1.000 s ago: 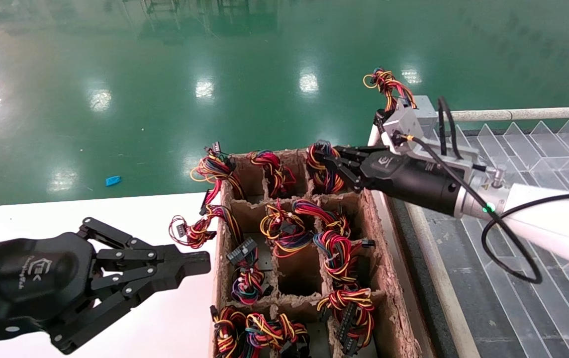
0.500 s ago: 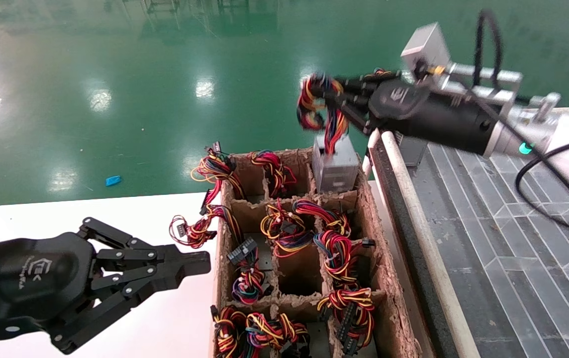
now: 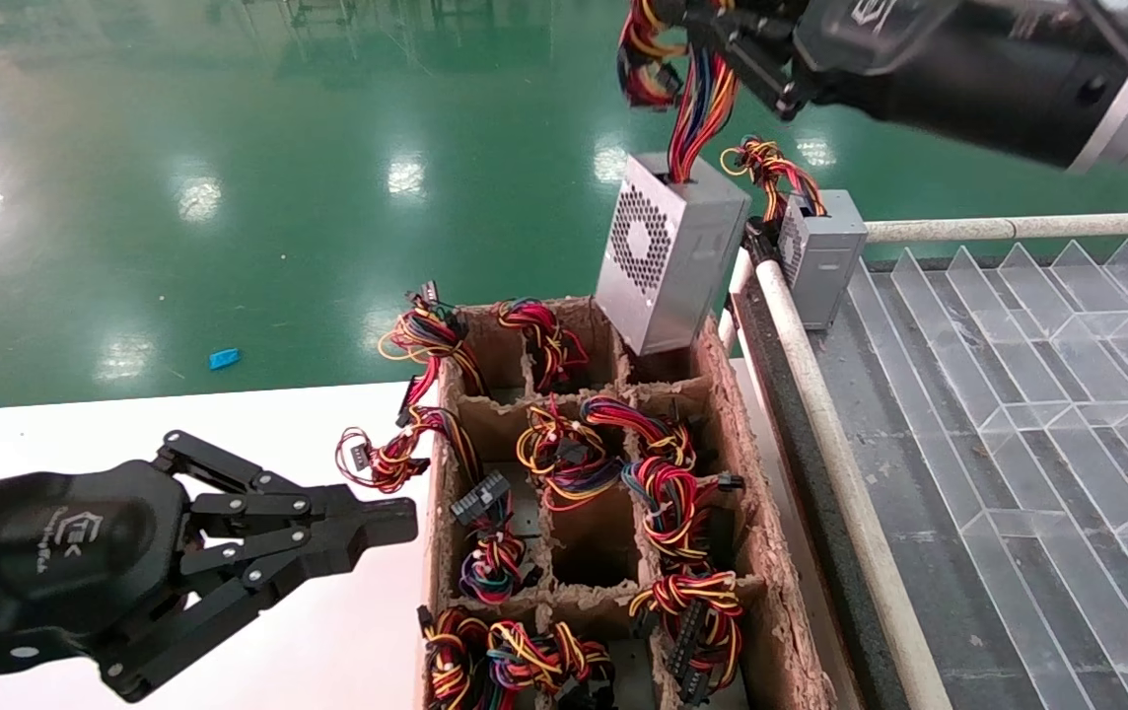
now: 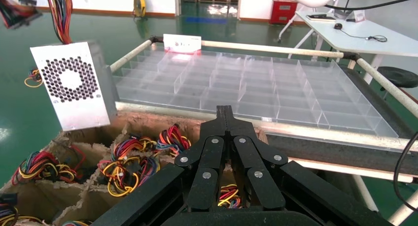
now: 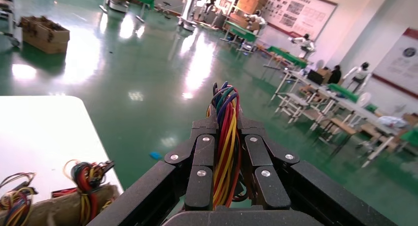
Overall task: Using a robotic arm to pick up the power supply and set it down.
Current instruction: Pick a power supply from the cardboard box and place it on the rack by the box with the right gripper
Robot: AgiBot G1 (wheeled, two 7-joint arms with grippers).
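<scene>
Since the earlier frame, your right gripper (image 3: 712, 44) lifted the power supply (image 3: 668, 256) clear of the cardboard tray (image 3: 771, 602). From left: your left gripper (image 3: 367, 523) sat parked over the white table (image 3: 258, 424), fingers pressed together. The supply hung tilted above the tray's far-right cell, held only by its wire bundle (image 3: 697, 108), pinched between the right fingers. Likely risk: swinging, or wires slipping through the pinch.

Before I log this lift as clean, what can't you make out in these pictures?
- Right gripper: cut off by the head view's top edge.
- Silver-grey metal power supply with round fan grille: absent from the right wrist view, where only its coloured wire bundle shows.
- Brown cardboard divider box: the vacated cell's floor is hidden behind the supply.
</scene>
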